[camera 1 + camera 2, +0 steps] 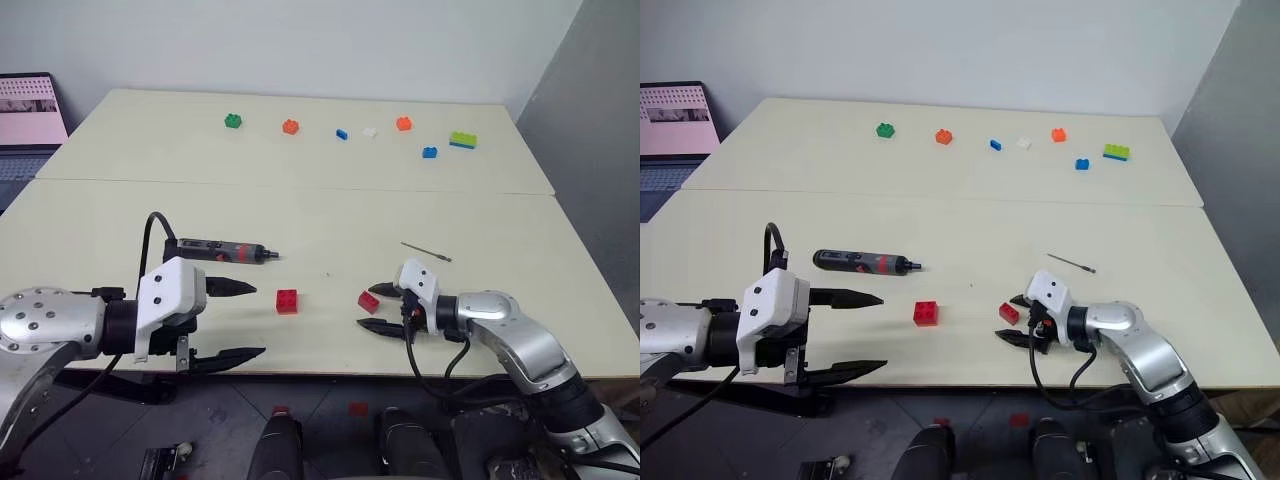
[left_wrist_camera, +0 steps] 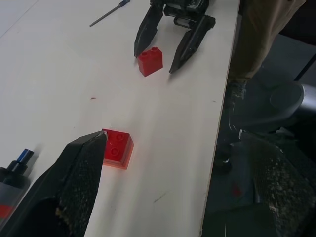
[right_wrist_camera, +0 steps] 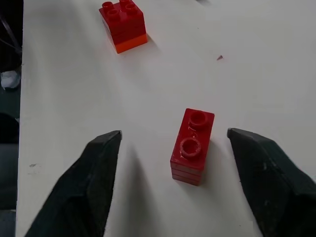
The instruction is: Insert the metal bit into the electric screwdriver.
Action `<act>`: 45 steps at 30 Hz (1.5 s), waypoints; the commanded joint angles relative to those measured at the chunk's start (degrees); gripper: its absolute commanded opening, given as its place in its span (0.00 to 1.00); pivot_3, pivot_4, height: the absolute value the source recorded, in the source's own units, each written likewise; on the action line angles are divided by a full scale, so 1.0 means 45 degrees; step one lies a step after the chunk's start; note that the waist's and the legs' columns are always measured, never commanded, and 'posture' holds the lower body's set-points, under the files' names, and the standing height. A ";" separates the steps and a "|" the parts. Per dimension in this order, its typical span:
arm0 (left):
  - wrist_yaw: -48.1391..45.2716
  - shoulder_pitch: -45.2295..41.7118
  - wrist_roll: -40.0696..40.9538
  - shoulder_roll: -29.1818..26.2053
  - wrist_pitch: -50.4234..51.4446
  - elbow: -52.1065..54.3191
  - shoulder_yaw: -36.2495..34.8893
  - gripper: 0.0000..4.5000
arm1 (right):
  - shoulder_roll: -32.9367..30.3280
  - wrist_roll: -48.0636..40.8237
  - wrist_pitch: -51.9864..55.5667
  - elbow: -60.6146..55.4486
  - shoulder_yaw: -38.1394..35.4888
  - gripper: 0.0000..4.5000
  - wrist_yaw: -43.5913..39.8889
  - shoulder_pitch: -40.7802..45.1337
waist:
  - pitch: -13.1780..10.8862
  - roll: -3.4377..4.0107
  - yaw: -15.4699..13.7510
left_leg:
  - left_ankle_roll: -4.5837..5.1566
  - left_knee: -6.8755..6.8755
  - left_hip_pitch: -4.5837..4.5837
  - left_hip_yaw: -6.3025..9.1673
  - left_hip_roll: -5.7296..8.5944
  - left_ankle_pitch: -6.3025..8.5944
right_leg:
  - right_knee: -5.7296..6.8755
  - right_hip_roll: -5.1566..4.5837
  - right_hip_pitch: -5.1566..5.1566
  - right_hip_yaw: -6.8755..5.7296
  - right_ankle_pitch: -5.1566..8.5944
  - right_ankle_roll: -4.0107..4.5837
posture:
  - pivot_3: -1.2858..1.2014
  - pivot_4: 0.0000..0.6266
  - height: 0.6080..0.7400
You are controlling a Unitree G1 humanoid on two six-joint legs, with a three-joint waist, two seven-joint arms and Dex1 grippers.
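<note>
The electric screwdriver (image 1: 225, 252) lies flat on the table, dark with a red band, its tip toward the right. Far to its right, the thin metal bit (image 1: 426, 251) also rests on the table. My left gripper (image 1: 258, 320) hovers open near the front edge, just in front of the screwdriver, holding nothing. My right gripper (image 1: 367, 306) is low over the table in front of the bit. It is open, with one finger on each side of a small red brick (image 3: 192, 146) and a gap on both sides.
A larger red brick (image 1: 287, 301) sits between the two grippers. Several coloured bricks (image 1: 290, 126) line the far table, past a seam (image 1: 300, 187). A laptop (image 1: 28, 110) stands at the far left. The table's front edge (image 1: 320, 374) runs just in front of both grippers.
</note>
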State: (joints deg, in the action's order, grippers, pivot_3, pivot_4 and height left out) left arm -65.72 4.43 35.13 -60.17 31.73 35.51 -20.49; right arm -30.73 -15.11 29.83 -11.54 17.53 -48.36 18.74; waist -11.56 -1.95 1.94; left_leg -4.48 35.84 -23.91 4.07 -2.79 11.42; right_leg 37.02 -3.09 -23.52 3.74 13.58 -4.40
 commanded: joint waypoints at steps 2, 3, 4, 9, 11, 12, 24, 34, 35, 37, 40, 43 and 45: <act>0.0071 -0.0037 0.0119 0.0372 -0.0502 0.0141 0.0097 1.00 | 0.0240 0.0261 -0.0570 -0.0062 -0.0132 0.51 0.0167 -0.0164 | 0.0000 0.0000 0.0001 | 0.0000 -0.0003 0.0000 0.0001 0.0000 0.0000 | 0.0000 0.0001 -0.0001 0.0000 0.0000 0.0000 | 0.52 0.24 1.00; 0.0077 -0.0029 0.0184 0.0471 -0.0542 0.0131 0.0098 1.00 | 0.0301 0.0303 -0.0628 -0.0025 -0.0141 0.45 0.0214 -0.0193 | 0.0000 0.0000 0.0001 | 0.0000 -0.0004 0.0000 0.0001 0.0000 0.0000 | 0.0001 0.0001 -0.0001 0.0000 0.0000 -0.0001 | 0.52 0.24 1.00; 0.0072 -0.0025 0.0228 0.0563 -0.0582 0.0102 0.0107 1.00 | 0.0367 0.0330 -0.0670 0.0024 -0.0160 0.41 0.0253 -0.0213 | 0.0000 0.0000 0.0001 | 0.0000 -0.0005 0.0000 0.0001 -0.0001 0.0000 | 0.0001 0.0002 -0.0001 0.0000 0.0000 0.0000 | 0.52 0.24 1.00; 0.0036 0.0056 0.0187 0.1245 -0.1113 -0.0379 0.0155 1.00 | 0.0632 0.0672 -0.1050 0.0260 -0.0160 0.10 0.0488 -0.0397 | 0.0002 -0.0002 0.0002 | 0.0000 0.0001 0.0002 0.0000 0.0000 0.0000 | 0.0002 0.0001 0.0004 0.0002 0.0000 -0.0001 | 0.52 0.24 1.00; -0.0024 0.0082 0.0149 0.1564 -0.1504 -0.0513 0.0195 1.00 | 0.0701 0.0760 -0.1164 0.0197 -0.0274 0.10 0.0660 -0.0512 | 0.0003 -0.0004 0.0005 | 0.0000 0.0002 0.0009 0.0001 0.0000 0.0000 | 0.0005 0.0001 0.0007 0.0001 -0.0001 -0.0001 | 0.52 0.24 1.00; -0.0062 0.0046 0.0191 0.1744 -0.1719 -0.0557 0.0239 1.00 | 0.0724 0.0756 -0.1210 0.0113 -0.0435 0.10 0.0810 -0.0562 | 0.0003 -0.0002 0.0002 | 0.0001 0.0000 0.0009 0.0002 -0.0001 0.0000 | 0.0004 0.0003 0.0007 0.0001 -0.0001 -0.0001 | 0.52 0.24 1.00; 0.0511 -0.3257 -0.0027 0.3983 -0.2518 -0.1484 0.3362 1.00 | -0.0669 0.0878 -0.0510 -0.0797 -0.6653 0.10 0.4204 -0.2850 | 0.0020 -0.0028 -0.0080 | 0.0001 0.0014 0.0012 0.0010 0.0009 -0.0001 | -0.0011 0.0004 0.0048 0.0005 -0.0008 -0.0016 | 0.52 0.24 1.00; 0.0687 -0.4554 -0.0298 0.4655 -0.2583 -0.1893 0.4629 1.00 | -0.0105 0.0967 -0.1054 0.2611 -0.7956 0.10 0.5844 -0.1892 | 0.0020 -0.0019 0.0159 | 0.0008 0.0024 0.0028 -0.0003 0.0012 -0.0005 | 0.0001 0.0009 0.0051 0.0040 -0.0022 -0.0036 | 0.52 0.24 1.00; 0.0695 -0.4571 -0.0312 0.4652 -0.2572 -0.1880 0.4651 1.00 | -0.0018 0.0917 -0.1060 0.2658 -0.8058 0.10 0.5958 -0.1845 | 0.0020 -0.0019 0.0169 | 0.0008 0.0023 0.0026 -0.0003 0.0012 -0.0005 | -0.0002 0.0010 0.0051 0.0040 -0.0022 -0.0036 | 0.52 0.24 1.00; 0.0694 -0.4575 -0.0317 0.4637 -0.2529 -0.1846 0.4649 1.00 | 0.0086 0.0751 -0.1076 0.2662 -0.8188 0.10 0.6006 -0.1823 | 0.0020 -0.0019 0.0187 | 0.0008 0.0019 0.0022 -0.0002 0.0012 -0.0004 | -0.0005 0.0010 0.0052 0.0040 -0.0021 -0.0037 | 0.52 0.24 1.00; 0.0720 -0.4575 -0.0336 0.4560 -0.2465 -0.1773 0.4623 1.00 | 0.0239 0.0456 -0.1040 0.2435 -0.8402 0.30 0.6002 -0.1929 | 0.0019 -0.0018 0.0207 | 0.0008 0.0016 0.0016 -0.0002 0.0017 -0.0004 | -0.0010 0.0009 0.0052 0.0049 -0.0016 -0.0044 | 0.52 0.24 1.00; 0.0773 -0.4592 -0.0336 0.4489 -0.2367 -0.1729 0.4592 1.00 | 0.0279 0.0322 -0.1148 0.2254 -0.8673 0.48 0.6161 -0.2067 | 0.0019 -0.0018 0.0216 | 0.0008 0.0018 0.0017 -0.0002 0.0017 -0.0004 | -0.0009 0.0009 0.0052 0.0049 -0.0016 -0.0044 | 0.52 0.24 1.00; 0.0807 -0.4606 -0.0378 0.4391 -0.2313 -0.1734 0.4548 1.00 | 0.0218 0.0316 -0.1279 0.2008 -0.8794 0.60 0.6154 -0.2240 | 0.0019 -0.0018 0.0220 | 0.0008 0.0019 0.0019 -0.0001 0.0017 -0.0005 | -0.0007 0.0009 0.0052 0.0049 -0.0017 -0.0045 | 0.52 0.24 1.00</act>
State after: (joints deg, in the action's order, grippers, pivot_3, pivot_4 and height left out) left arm -62.57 -15.38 33.59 -39.71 21.25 26.34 0.65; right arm -28.97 -12.90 25.90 0.37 -19.81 -21.03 9.17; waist -11.47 -2.03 2.92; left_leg -4.44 35.93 -23.82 4.06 -2.71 11.40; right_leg 37.00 -3.04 -23.29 3.96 13.51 -4.61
